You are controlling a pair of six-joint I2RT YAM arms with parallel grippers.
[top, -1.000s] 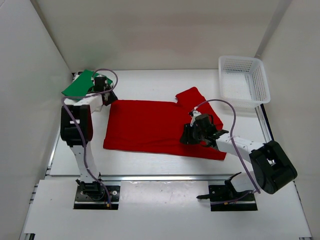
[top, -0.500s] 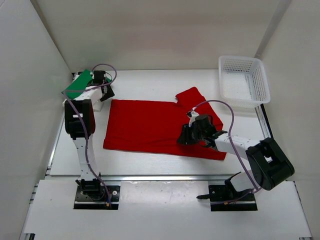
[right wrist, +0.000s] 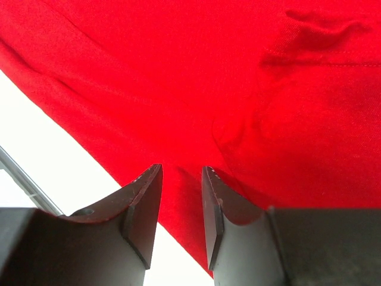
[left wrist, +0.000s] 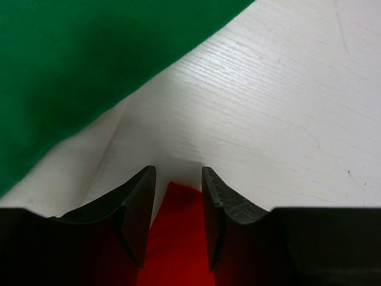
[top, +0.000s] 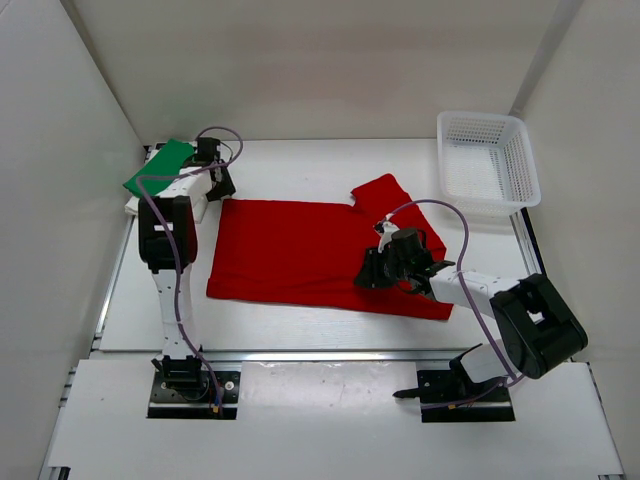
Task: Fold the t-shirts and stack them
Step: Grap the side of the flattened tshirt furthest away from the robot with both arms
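The red t-shirt lies spread flat on the middle of the table, one sleeve pointing to the far right. The green t-shirt lies folded at the far left on top of the white t-shirt. My left gripper hovers at the red shirt's far left corner, open, and that corner shows between its fingers. My right gripper is low over the red shirt's near right part, open, with the cloth's edge running under its fingers.
A white mesh basket stands at the far right. White walls close in the table on the left, back and right. Bare tabletop lies beyond the red shirt and along its near edge.
The left gripper has swung a little right, off the green shirt, to the red shirt's corner, and its jaws have widened slightly. The right gripper has edged slightly left.
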